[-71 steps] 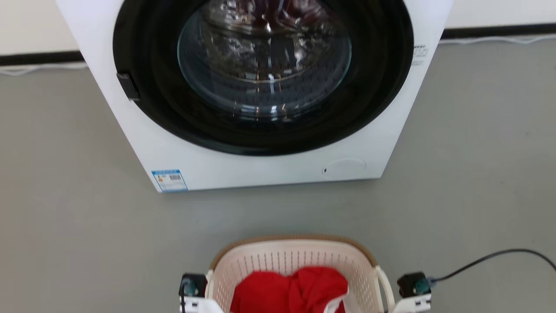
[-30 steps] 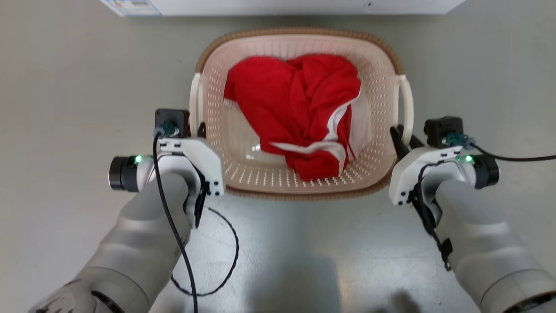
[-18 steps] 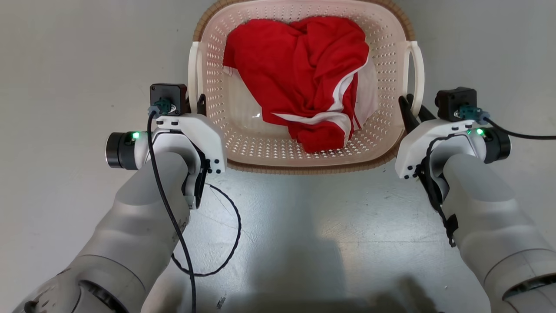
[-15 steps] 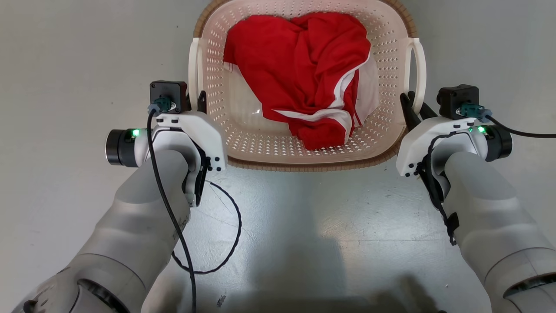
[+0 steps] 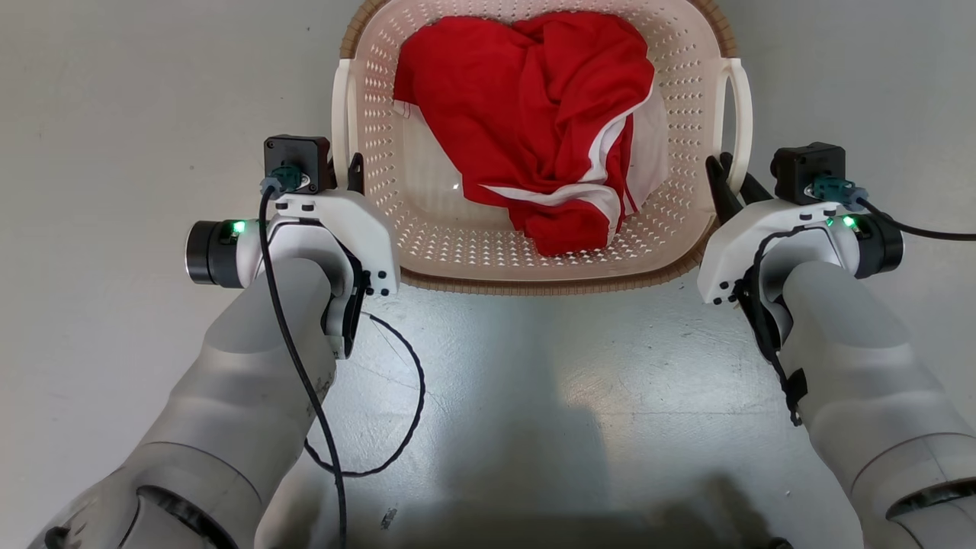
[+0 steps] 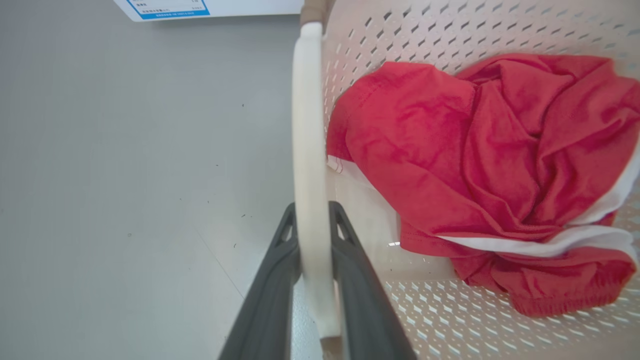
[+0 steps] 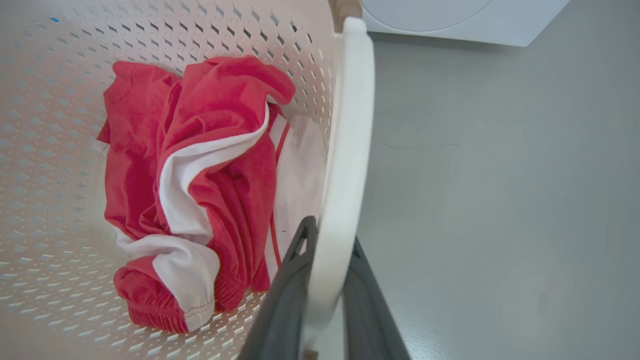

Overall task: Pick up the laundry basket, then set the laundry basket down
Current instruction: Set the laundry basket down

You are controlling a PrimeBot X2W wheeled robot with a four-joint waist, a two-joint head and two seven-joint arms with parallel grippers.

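Observation:
The laundry basket (image 5: 381, 114) is cream, perforated and brown-rimmed, and lies between my two arms in the head view. My left gripper (image 5: 352, 169) is shut on its left loop handle (image 5: 339, 114); the left wrist view shows the dark fingers (image 6: 280, 260) of that gripper (image 6: 311, 212) pinching the white handle (image 6: 307, 125). My right gripper (image 5: 724, 171) is shut on the right handle (image 5: 743, 107), as the right wrist view shows for the gripper (image 7: 330, 232) and the handle (image 7: 350, 125). I cannot tell whether the basket touches the floor.
A crumpled red garment with white trim (image 5: 534, 107) lies inside the basket. The white washing machine's base (image 7: 450, 15) stands just beyond it, its blue label (image 6: 165, 7) at the left corner. A black cable (image 5: 404, 412) loops over the grey floor by my left arm.
The head camera has tilted down from the washing machine to the basket. Over the last second, basket and both grippers have shifted together up the picture, with both grips unchanged.

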